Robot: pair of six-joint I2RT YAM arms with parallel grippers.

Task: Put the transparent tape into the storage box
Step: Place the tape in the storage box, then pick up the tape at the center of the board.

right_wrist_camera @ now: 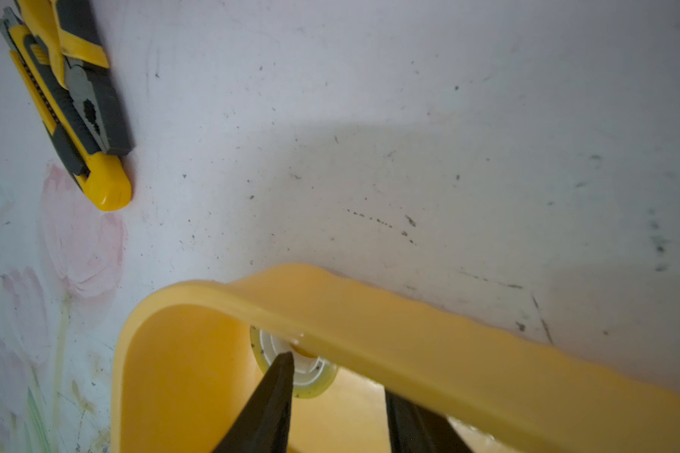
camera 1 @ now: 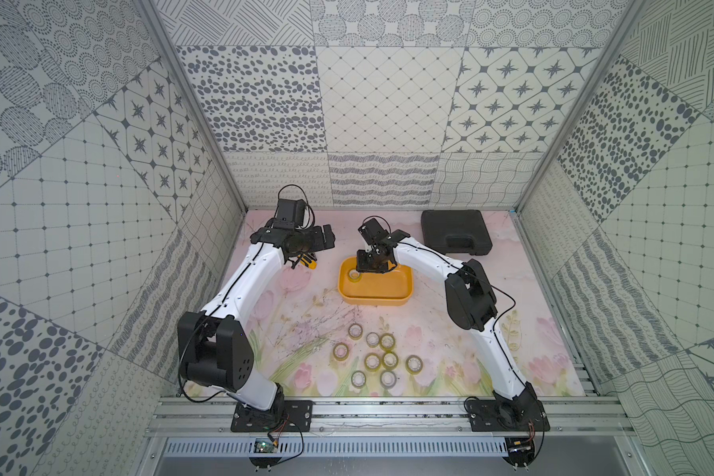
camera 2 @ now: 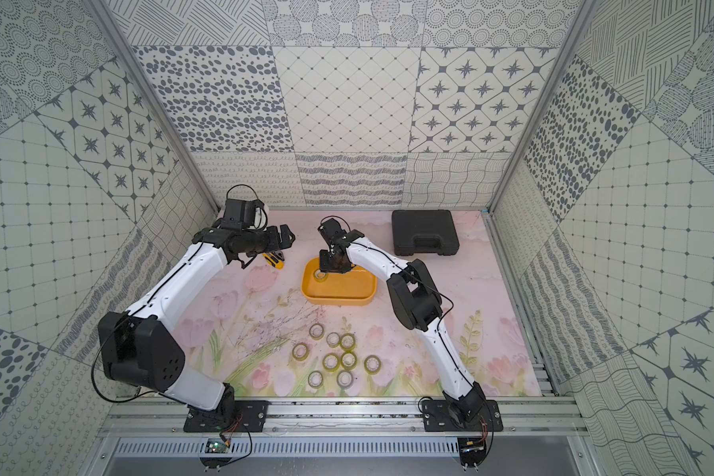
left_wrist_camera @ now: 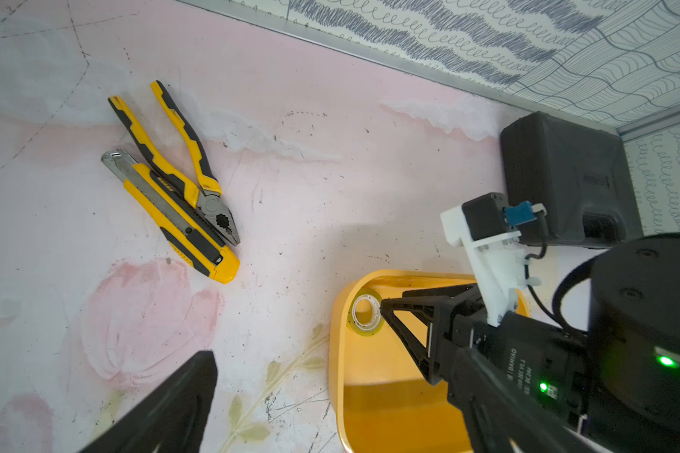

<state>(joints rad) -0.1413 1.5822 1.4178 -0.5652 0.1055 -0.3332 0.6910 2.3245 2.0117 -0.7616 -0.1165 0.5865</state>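
The storage box, a shallow yellow tub, sits mid-table. One roll of transparent tape lies inside it, in a corner against the wall. My right gripper reaches down into the box with its jaws apart. One fingertip stands just in front of the roll's white core, and the roll is not between the jaws. The box rim hides the other fingertip. My left gripper hovers open and empty left of the box.
Several more tape rolls lie in a cluster near the front. Yellow pliers and a utility knife lie under the left gripper. A black hard case stands at the back right.
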